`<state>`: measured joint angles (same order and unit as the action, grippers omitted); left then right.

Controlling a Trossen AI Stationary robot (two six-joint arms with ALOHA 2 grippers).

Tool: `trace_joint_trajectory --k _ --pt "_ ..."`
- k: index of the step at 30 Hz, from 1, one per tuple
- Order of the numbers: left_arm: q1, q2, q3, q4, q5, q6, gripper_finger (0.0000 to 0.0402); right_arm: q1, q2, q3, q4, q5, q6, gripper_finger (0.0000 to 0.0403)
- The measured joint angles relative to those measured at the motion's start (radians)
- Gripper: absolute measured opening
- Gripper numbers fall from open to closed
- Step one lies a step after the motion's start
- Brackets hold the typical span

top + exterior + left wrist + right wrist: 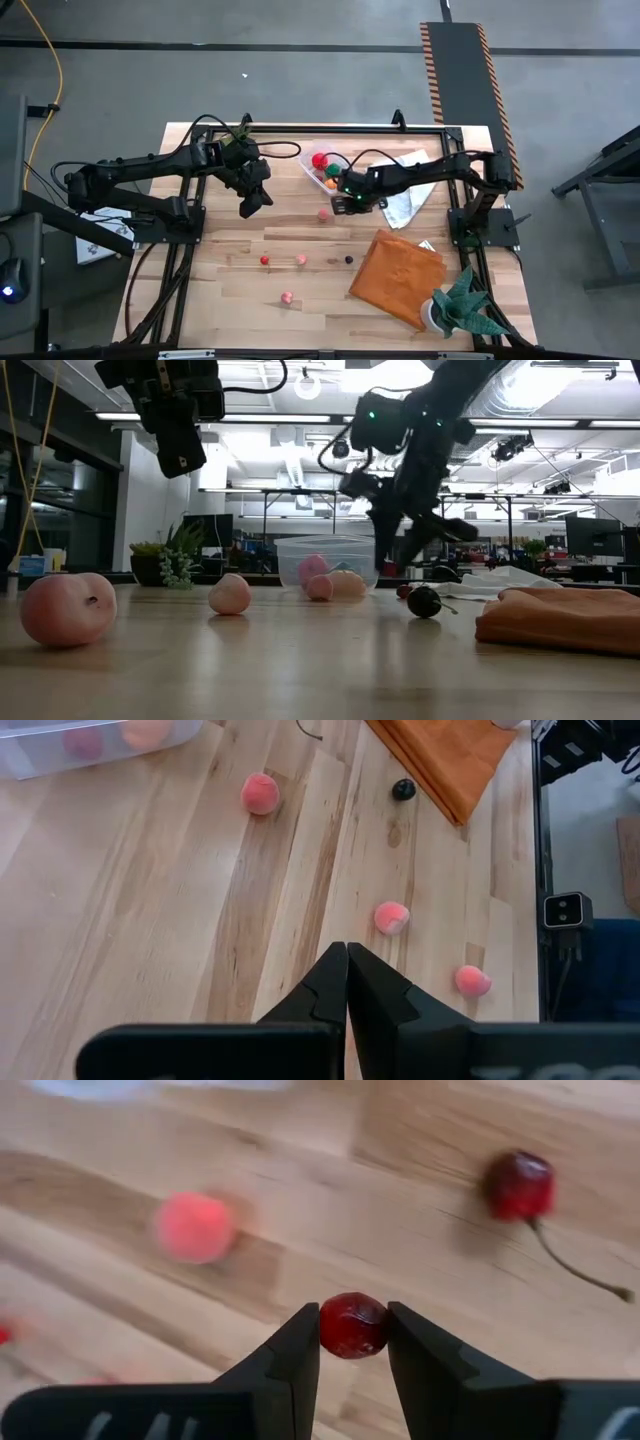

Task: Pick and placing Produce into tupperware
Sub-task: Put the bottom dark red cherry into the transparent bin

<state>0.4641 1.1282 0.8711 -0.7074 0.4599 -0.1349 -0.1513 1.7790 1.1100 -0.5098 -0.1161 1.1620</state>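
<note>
Right hand clamped on a small dark red cherry, fingers pressed against both its sides, raised off the desk just beside the clear tub on its open-desk side. Left hand pressed together with nothing between its fingers, hanging above the desk on the far side of the tub from the white cloth.

Closest to the low camera, and farthest from the tub: a pink peach out on the bare wood. A little closer to the tub, a loose row: a small red fruit, a second peach, and a dark purple fruit next to the orange cloth. Nearer again, a third peach just short of the tub, beside the right hand. Another cherry with a thin stem lying on the wood close to the gripped one.

Tub standing at the back of the desk, already holding red, green and orange pieces. White cloth touching or nearly touching the tub's side, orange cloth flat in front of it. Potted plant at the desk's corner beyond the orange cloth, well apart from the tub.
</note>
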Motion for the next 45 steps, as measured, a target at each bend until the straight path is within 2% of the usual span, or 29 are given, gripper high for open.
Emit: trace_joint_trajectory --k 17,31,45 --pt "0.000 0.000 0.000 -0.002 0.000 0.000 0.0001 -0.015 0.000 0.180 -0.034 -0.005 -0.166 0.0096" --pt "0.000 0.000 0.000 0.000 0.000 -0.001 0.0001 -0.137 0.000 0.304 -0.101 0.013 -0.337 0.0096" --pt "0.000 0.000 0.000 0.003 -0.027 -0.045 0.0001 -0.247 0.000 0.310 -0.100 -0.102 -0.566 0.0096"
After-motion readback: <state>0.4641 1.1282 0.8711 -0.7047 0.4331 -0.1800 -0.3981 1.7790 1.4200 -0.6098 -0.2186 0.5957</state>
